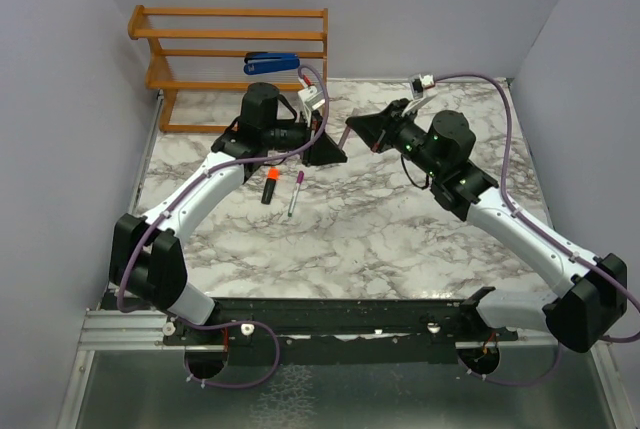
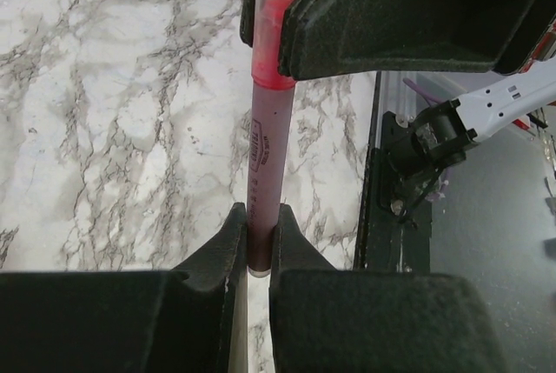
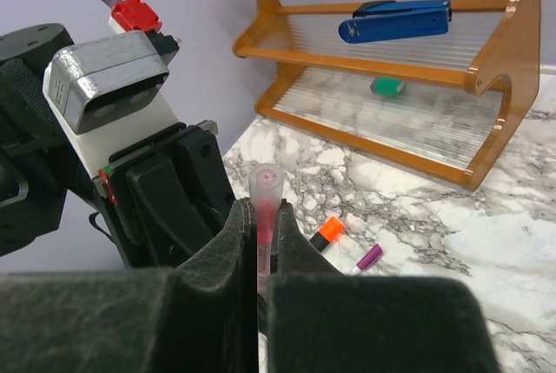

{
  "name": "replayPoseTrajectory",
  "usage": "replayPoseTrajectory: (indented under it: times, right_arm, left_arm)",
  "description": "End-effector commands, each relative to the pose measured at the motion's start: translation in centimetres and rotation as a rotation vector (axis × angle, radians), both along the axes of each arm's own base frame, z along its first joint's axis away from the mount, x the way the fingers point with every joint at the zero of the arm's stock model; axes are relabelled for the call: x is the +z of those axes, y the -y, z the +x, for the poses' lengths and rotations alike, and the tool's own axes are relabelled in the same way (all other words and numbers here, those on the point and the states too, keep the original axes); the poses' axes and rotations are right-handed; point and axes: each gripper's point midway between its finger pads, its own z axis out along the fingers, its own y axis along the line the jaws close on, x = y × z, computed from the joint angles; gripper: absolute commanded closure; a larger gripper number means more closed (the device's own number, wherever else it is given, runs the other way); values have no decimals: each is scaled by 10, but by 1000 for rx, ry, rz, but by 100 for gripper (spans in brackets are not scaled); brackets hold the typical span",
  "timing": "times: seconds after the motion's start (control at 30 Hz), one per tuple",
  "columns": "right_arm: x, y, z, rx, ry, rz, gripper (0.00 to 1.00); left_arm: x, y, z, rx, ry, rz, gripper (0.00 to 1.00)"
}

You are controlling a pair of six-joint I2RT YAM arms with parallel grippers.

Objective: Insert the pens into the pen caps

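marble table (image 1: 380, 239), grey walls. near-left: capped black marker (image 1: 270, 186) & silver pen (image 1: 295, 193) lying. mid-air centre: left gripper (image 2: 258, 243) clamped on pink pen (image 2: 265, 156), right gripper (image 3: 261, 256) clamped on its pink cap (image 3: 265, 183). light, stiff, slippery; grip mid-barrel. far: wooden rack (image 1: 236, 39).

Table (image 1: 400, 229) is white marble w/ grey veining. Walls (image 1: 60, 99) are pale lavender-grey. Shelf rack (image 1: 200, 49) at the back is orange-brown wood, w/ a blue stapler (image 1: 272, 62) on it and a small green thing (image 3: 387, 87) lower down. Both arms are white w/ black joints, purple cables (image 1: 520, 149) running along them. Pink pen (image 2: 267, 173) looks dull pinkish-brown on the barrel, brighter red-pink toward the cap (image 3: 266, 183), which is translucent pale pink. On the marble: black marker (image 1: 269, 187) w/ orange cap, plus a silver pen (image 1: 295, 192) w/ purple cap.
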Motion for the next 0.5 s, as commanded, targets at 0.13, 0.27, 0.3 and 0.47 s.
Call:
replayPoseTrajectory:
  times: [0.13,0.27,0.3,0.47]
  right_arm:
    - [-159,-33,-121,434,-512,-304,100]
    - [-164,-36,-125,454,-524,-312,100]
    - [-165,-36,-126,460,-530,-313,100]
    - [-173,-38,-131,476,-553,-320,100]
  left_arm:
    - [109,-19,65,219,391,-131,100]
    - [111,-20,69,230,397,-131,100]
    - [112,-21,70,234,399,-131,100]
    - [117,-25,75,253,420,-123,100]
